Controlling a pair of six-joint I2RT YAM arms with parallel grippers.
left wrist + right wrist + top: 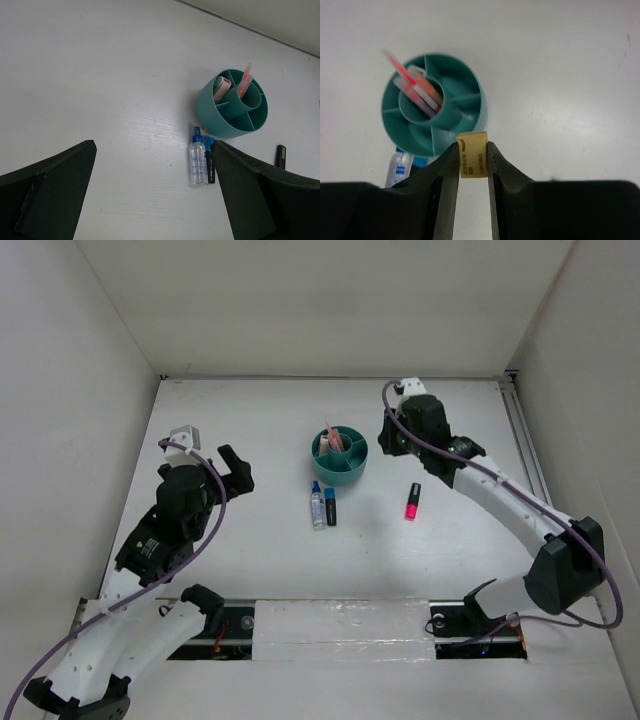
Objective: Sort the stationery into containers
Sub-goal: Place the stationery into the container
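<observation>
My right gripper (472,156) is shut on the tiny tan block (472,154), which hangs just beside the near rim of the round teal container (479,107). Salmon-pink pencils (414,86) stand in its central cup. In the top view the right gripper (388,438) hovers at the container's (352,472) right side. On the table in front of the container lie a blue-capped clear bottle (317,507), a dark marker (330,508) and, further right, a pink highlighter (412,501). My left gripper (154,146) is open over bare table, left of the bottle (198,161).
A pinkish item (221,86) sits in one ring compartment of the container (220,127). White walls enclose the table on the left, back and right. A metal rail (520,435) runs along the right edge.
</observation>
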